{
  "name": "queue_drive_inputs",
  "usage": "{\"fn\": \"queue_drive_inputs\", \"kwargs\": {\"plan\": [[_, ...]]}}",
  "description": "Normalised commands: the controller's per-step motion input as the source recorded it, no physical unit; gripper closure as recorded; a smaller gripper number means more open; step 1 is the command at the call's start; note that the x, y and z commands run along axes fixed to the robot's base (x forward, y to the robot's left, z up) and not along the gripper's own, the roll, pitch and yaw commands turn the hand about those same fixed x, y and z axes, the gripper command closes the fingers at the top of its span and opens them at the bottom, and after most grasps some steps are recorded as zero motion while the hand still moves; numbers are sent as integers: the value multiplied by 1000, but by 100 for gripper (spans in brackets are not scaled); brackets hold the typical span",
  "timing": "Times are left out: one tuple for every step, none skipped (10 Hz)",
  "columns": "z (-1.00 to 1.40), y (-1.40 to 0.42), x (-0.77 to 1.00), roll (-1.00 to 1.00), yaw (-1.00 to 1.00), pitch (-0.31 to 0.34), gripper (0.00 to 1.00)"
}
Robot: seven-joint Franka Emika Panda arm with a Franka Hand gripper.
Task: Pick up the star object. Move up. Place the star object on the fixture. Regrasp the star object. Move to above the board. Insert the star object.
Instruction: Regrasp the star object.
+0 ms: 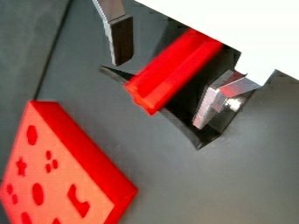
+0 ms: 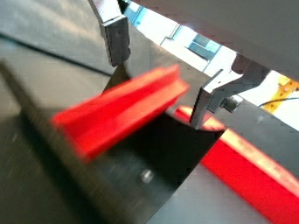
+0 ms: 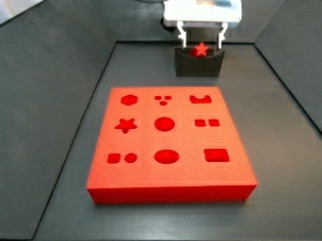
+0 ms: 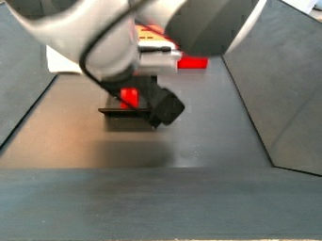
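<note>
The star object (image 1: 176,68), a bright red peg, lies in the notch of the dark fixture (image 1: 193,131). In a side view its star end (image 3: 199,49) faces out above the fixture (image 3: 198,64). My gripper (image 1: 163,86) is open and straddles the peg, with a gap on each side between the silver fingers (image 1: 117,39) and the peg. The other wrist view shows the same: the gripper (image 2: 159,87), the peg (image 2: 122,109) and the fixture (image 2: 163,162). The red board (image 3: 170,141) lies nearer the front, with its star hole (image 3: 126,125) on its left side.
The board also shows in both wrist views (image 1: 59,166) (image 2: 251,179). In a side view the arm (image 4: 138,38) hides most of the fixture (image 4: 123,113) and the peg (image 4: 128,96). Raised dark walls (image 3: 283,85) edge the floor.
</note>
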Motion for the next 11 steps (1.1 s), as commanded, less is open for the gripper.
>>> {"fn": "queue_drive_inputs", "kwargs": {"plan": [[1000, 2, -31, 50, 24, 49, 0], [1000, 1, -35, 49, 16, 66, 0], [958, 6, -36, 46, 5, 81, 0], [724, 9, -29, 40, -11, 95, 0], [544, 9, -26, 35, -23, 93, 0], [359, 11, -24, 28, -36, 87, 0], [173, 12, -22, 28, -44, 82, 0], [871, -864, -105, 1000, 27, 65, 0], [857, -857, -101, 1000, 27, 65, 0], [739, -713, -110, 1000, 26, 52, 0], [492, -511, -118, 1000, 25, 40, 0]]}}
